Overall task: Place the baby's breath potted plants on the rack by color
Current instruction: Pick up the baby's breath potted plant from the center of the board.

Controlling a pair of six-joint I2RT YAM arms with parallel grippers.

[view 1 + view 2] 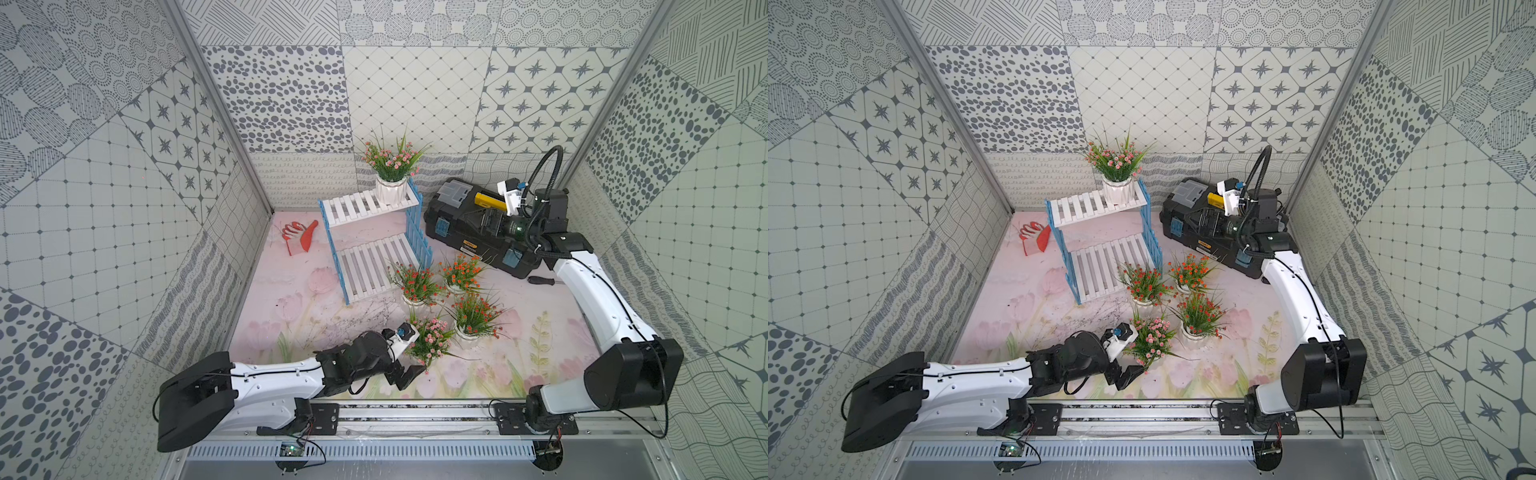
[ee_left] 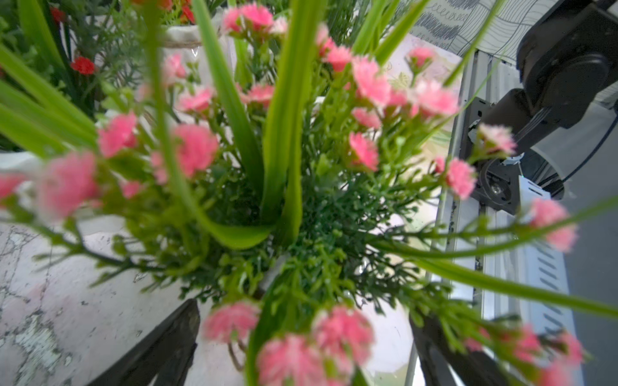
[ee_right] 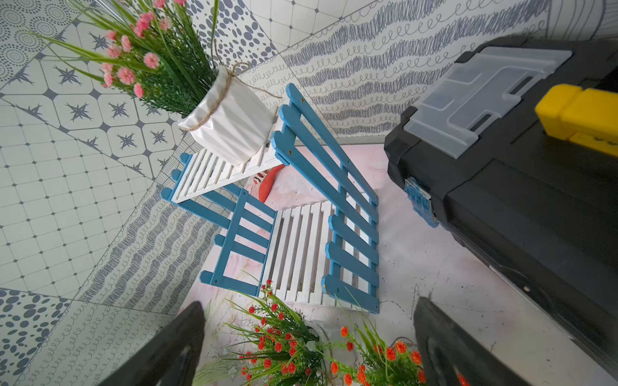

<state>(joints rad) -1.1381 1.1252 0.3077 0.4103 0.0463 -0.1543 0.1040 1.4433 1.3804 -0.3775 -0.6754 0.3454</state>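
A: What do both top views show?
B: The rack [image 1: 353, 205] toward the table's [image 1: 291, 316] far edge, a pink plant [image 1: 392, 166] on its upper shelf; three orange-red plants [image 1: 417, 282] [image 1: 461, 270] [image 1: 476, 313] on the table beside the lower shelf; a second pink plant [image 1: 432, 338] near the front edge, at the left pincer [image 1: 415, 363]
A: Left wrist?
B: Jaws wide, that plant between its fingers [image 2: 167, 344]
A: Right wrist?
B: Wide too, the right pincer [image 3: 309, 304], and empty

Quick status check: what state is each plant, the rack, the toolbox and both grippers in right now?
Rack: standing, lower shelf bare.
Pink plant: upright on the rack's top shelf.
Left gripper: open.
Second pink plant: off the rack, between the left gripper's fingers.
Orange-red plants: all three upright on the mat.
Toolbox: shut.
Right gripper: open, empty.
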